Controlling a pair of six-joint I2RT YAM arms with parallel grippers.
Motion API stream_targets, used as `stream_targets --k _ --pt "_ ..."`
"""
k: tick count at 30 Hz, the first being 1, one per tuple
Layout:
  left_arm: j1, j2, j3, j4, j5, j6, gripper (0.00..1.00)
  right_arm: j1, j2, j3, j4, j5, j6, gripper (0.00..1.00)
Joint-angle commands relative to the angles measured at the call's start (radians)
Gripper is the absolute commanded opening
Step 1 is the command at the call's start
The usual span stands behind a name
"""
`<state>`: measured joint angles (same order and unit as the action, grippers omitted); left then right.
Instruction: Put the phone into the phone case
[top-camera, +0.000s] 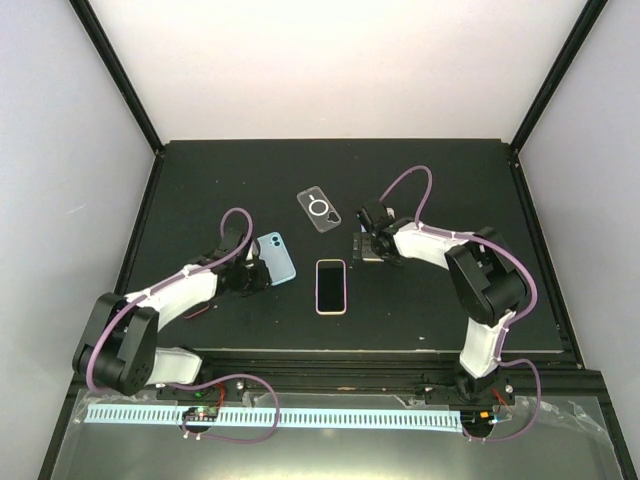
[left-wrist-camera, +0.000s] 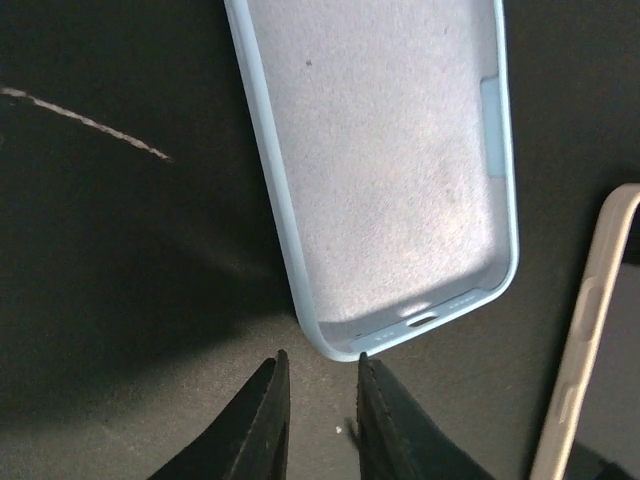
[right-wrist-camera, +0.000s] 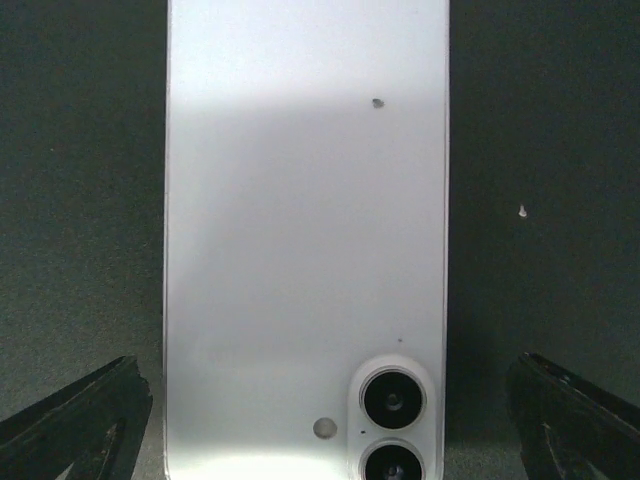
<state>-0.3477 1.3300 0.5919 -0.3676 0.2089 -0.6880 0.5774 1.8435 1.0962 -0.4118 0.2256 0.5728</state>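
Note:
A white phone (right-wrist-camera: 300, 230) lies face down on the black table, its two camera lenses near my right gripper. My right gripper (right-wrist-camera: 330, 385) is open, one finger on each side of the phone, neither touching it. In the top view the right gripper (top-camera: 372, 240) covers most of this phone. A light blue phone case (top-camera: 275, 257) lies open side up; it also shows in the left wrist view (left-wrist-camera: 390, 170). My left gripper (left-wrist-camera: 320, 355) is open a little and empty, its fingertips at the case's near bottom corner.
A phone in a cream case (top-camera: 331, 286) lies screen up in the middle, and its edge shows in the left wrist view (left-wrist-camera: 585, 340). A clear case with a ring (top-camera: 320, 210) lies behind it. Black frame posts stand at the table's back corners.

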Motion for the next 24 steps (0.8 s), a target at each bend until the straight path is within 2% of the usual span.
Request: stream_targets --k 1,6,10,17,24 --pt "-0.002 -0.043 0.017 -0.008 -0.015 0.013 0.27 -0.01 0.019 0.028 -0.004 0.025 -0.019 0.97" --pt "0.0 -0.131 0.024 -0.014 0.002 0.031 0.47 -0.02 0.04 0.026 0.005 0.004 -0.03 0.93" --pt "0.006 -0.198 0.029 -0.02 0.029 0.056 0.56 -0.02 0.054 0.021 0.016 -0.008 -0.04 0.88" --pt "0.023 -0.232 0.065 -0.031 0.103 0.095 0.64 -0.021 0.072 0.022 0.017 -0.016 -0.074 0.77" --pt "0.05 -0.239 0.114 -0.053 0.164 0.147 0.65 -0.02 0.033 -0.012 0.053 -0.057 -0.123 0.69"
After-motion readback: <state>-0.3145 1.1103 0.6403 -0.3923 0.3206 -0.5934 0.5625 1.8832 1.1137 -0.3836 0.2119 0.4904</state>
